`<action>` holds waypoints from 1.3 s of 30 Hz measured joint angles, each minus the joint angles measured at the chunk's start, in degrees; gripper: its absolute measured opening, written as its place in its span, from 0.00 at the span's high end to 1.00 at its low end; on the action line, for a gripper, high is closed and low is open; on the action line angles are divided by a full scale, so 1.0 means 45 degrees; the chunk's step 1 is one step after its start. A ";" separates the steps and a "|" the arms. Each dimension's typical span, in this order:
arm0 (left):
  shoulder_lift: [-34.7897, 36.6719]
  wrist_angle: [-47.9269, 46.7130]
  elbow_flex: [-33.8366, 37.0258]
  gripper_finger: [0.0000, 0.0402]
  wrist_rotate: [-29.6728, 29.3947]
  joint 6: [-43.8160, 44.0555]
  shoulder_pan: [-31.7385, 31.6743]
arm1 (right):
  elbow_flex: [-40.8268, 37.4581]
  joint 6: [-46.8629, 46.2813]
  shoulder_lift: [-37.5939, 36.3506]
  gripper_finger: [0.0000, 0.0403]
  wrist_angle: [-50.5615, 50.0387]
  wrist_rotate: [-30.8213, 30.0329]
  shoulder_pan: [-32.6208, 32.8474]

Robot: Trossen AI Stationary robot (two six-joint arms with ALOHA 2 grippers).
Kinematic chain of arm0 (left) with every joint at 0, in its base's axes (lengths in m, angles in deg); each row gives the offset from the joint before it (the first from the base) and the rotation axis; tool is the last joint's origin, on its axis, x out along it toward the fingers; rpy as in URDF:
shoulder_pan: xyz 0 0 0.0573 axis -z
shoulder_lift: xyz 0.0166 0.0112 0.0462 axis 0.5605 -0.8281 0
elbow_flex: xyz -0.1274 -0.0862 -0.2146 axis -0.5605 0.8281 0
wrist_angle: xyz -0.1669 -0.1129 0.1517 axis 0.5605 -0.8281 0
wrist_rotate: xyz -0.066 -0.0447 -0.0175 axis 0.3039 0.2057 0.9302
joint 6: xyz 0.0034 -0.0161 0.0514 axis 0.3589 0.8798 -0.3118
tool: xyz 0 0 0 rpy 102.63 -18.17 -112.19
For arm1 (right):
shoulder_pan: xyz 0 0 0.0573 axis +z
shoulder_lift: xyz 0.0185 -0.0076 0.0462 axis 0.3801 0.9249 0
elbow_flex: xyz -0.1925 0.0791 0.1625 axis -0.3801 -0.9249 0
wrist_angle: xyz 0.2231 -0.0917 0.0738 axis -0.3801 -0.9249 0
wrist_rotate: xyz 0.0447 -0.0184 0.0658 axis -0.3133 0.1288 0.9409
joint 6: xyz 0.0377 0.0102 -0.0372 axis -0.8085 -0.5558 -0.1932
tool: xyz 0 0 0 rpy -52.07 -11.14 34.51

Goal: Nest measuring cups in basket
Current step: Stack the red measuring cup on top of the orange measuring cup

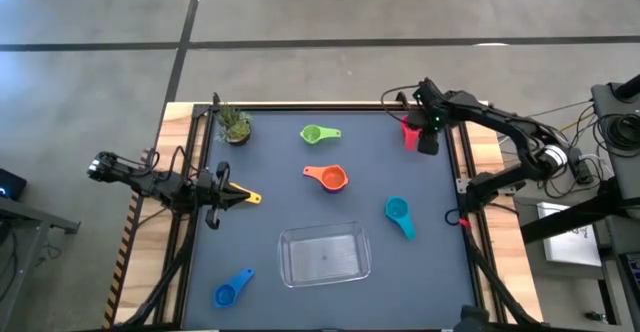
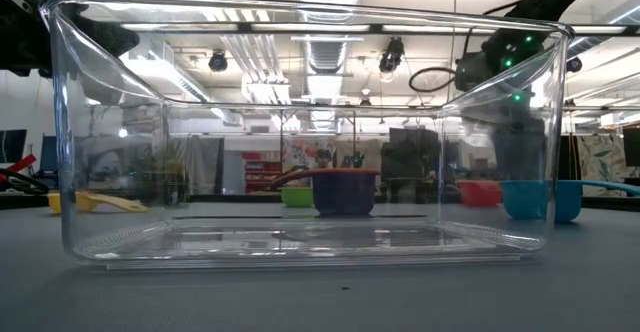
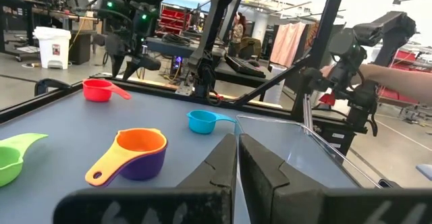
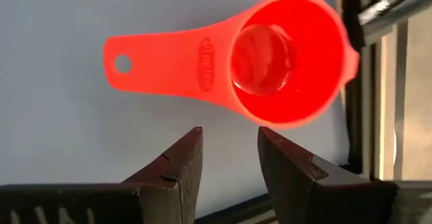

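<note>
My right gripper [image 4: 229, 158] is open and points down over the red cup [image 4: 270, 62] at the table's far right corner [image 1: 409, 132], touching nothing. My left gripper [image 3: 237, 158] is shut near the left edge [image 1: 222, 196]. The yellow cup [image 1: 247, 198] lies on the table beneath it, and no yellow shows between the fingers. The orange cup sits nested in the purple cup [image 1: 330, 178] at mid-table. The green cup [image 1: 315, 134], teal cup [image 1: 398, 212] and blue cup [image 1: 232, 290] lie apart on the mat. The clear basket [image 1: 285, 257] stands near the front edge with nothing in it.
A small potted plant [image 1: 235, 124] stands at the far left corner. Raised frame rails run along the table's left and right edges, the right one close beside the red cup [image 4: 351, 82]. Cables hang by the right arm. Bare mat lies between the cups.
</note>
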 joint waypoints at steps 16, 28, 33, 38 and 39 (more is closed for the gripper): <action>0.0000 0.0000 0.0000 1.00 0.0000 0.0005 0.0000 | -0.0838 0.1633 0.0318 0.67 0.1438 -0.0870 0.0029; -0.0004 0.0004 0.0000 1.00 0.0000 0.0002 -0.0003 | -0.0843 0.1052 0.0300 0.67 0.2234 -0.0882 0.1359; -0.0005 0.0000 0.0000 1.00 0.0000 0.0000 -0.0005 | -0.0843 0.1047 0.0300 0.67 0.2863 -0.0874 0.2406; -0.0002 0.0001 0.0000 1.00 0.0000 0.0000 -0.0005 | -0.0843 0.1041 0.0300 0.67 0.2973 -0.1527 0.2778; 0.0000 0.0000 0.0000 1.00 0.0000 0.0000 -0.0002 | -0.0843 0.0967 0.0300 0.67 0.2968 -0.1737 0.2778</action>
